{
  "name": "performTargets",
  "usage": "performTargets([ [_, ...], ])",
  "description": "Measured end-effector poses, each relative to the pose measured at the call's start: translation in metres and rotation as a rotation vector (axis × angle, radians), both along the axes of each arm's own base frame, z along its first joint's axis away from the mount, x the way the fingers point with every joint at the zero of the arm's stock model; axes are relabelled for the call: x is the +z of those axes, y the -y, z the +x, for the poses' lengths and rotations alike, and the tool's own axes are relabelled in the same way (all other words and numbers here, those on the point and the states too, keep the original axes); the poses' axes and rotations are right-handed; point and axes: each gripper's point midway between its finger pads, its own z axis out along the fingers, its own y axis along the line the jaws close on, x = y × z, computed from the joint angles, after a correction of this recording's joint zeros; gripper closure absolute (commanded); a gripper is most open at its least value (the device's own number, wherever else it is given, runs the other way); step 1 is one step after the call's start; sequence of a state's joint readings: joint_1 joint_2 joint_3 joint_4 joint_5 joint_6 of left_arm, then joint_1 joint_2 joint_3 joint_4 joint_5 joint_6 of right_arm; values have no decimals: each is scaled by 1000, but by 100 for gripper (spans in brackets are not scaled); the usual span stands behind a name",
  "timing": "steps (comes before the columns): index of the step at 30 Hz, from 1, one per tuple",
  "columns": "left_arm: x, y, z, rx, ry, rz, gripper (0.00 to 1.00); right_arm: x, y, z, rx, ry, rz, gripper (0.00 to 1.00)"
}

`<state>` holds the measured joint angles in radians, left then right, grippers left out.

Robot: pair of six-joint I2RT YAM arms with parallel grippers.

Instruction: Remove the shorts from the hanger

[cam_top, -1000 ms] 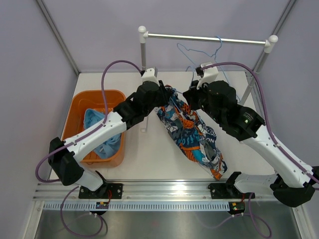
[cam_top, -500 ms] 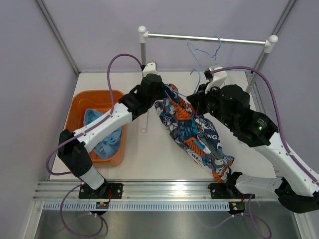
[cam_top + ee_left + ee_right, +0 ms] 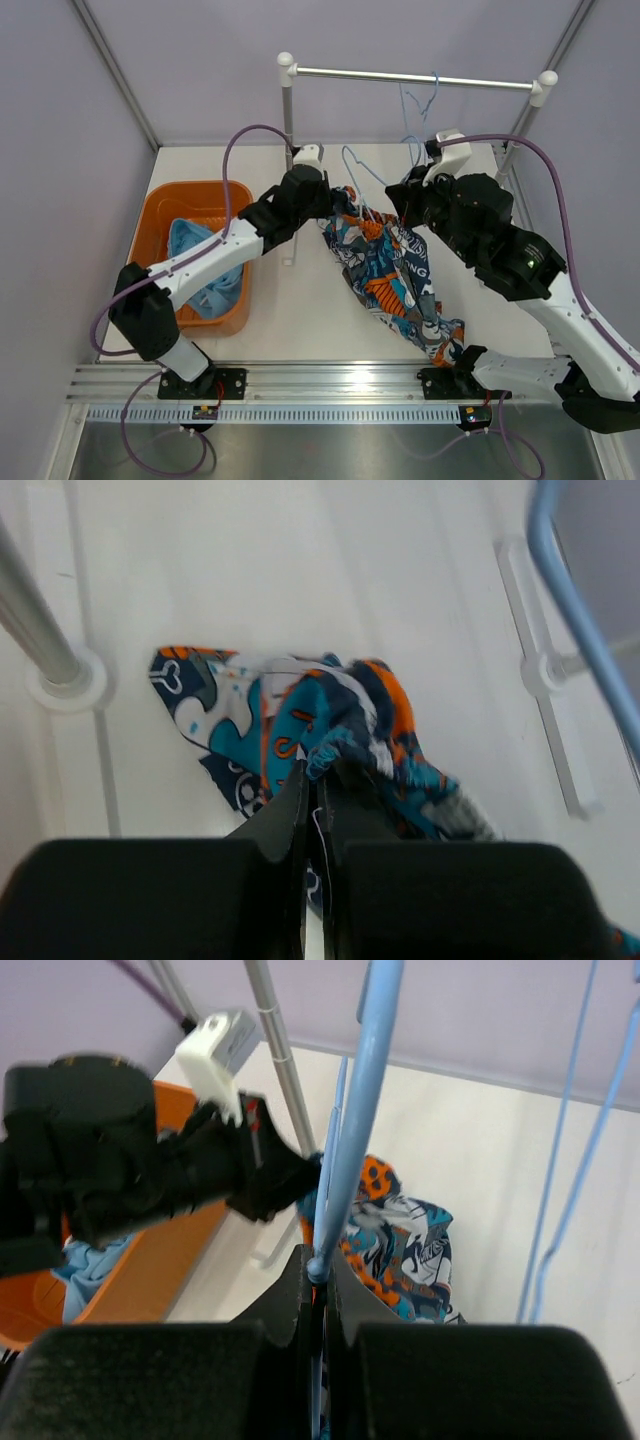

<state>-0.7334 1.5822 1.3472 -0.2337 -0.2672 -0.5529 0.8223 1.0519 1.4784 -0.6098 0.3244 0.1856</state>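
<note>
The left gripper [image 3: 312, 772] pinches the navy, orange and teal printed cloth shorts [image 3: 262, 725]; the right gripper [image 3: 318, 1266] clamps the light blue wire hanger [image 3: 352, 1125], likely steadying it for separation.

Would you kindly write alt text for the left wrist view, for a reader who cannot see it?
The left end effector is shut on the bunched edge of the printed shorts, with the white table behind them. A blue hanger wire crosses the upper right.
</note>
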Motion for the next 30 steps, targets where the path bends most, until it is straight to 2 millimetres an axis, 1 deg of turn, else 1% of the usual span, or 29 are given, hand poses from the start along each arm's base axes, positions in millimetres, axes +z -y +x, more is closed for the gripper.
performTargets([
  [2,2,14,-26,-97,14,18,100,2,1,6,-30,14,-1,100],
  [3,7,26,-41,-162,31,23,100,2,1,10,-45,19,-3,100],
  [5,26,52,-76,-308,88,21,100,1,0,19,-77,30,-13,100],
  [6,42,68,-104,-414,141,19,100,-1,-2,26,-97,34,-27,100],
  [7,53,79,-126,-496,177,12,100,-3,-3,31,-110,37,-39,100],
  [9,81,96,-183,-692,268,-3,100,-8,-6,43,-142,46,-70,100],
  [10,90,99,-206,-771,299,-14,100,-11,-8,49,-156,46,-88,100],
  [11,101,100,-230,-851,337,-21,100,-14,-10,55,-170,46,-105,100],
  [12,112,99,-250,-922,369,-31,100,-14,-12,60,-179,50,-117,100],
  [13,121,96,-266,-982,396,-42,100,-14,-15,66,-192,53,-127,100],
  [15,133,88,-286,-1062,434,-55,100,-11,-19,76,-212,64,-143,100],
  [17,140,78,-294,-1090,456,-58,100,-4,-21,86,-231,77,-148,100],
  [18,143,73,-295,-1086,466,-55,100,3,-21,91,-247,89,-143,100],
  [20,151,62,-289,-1038,491,-46,100,15,-18,98,-270,106,-131,100],
  [23,161,43,-262,-874,518,25,100,35,-9,100,-303,137,-105,100],
  [24,168,36,-251,-813,528,56,100,43,-6,100,-313,149,-95,100],
  [25,179,27,-236,-734,545,97,100,50,-3,99,-320,160,-85,100],
  [26,197,19,-224,-660,571,116,100,52,-1,97,-327,165,-84,100],
  [27,220,8,-210,-580,605,134,100,54,2,96,-333,168,-83,100],
  [29,280,-18,-189,-420,700,106,100,57,7,93,-340,173,-81,100],
  [30,311,-37,-181,-337,757,94,100,58,9,91,-342,173,-80,100],
])
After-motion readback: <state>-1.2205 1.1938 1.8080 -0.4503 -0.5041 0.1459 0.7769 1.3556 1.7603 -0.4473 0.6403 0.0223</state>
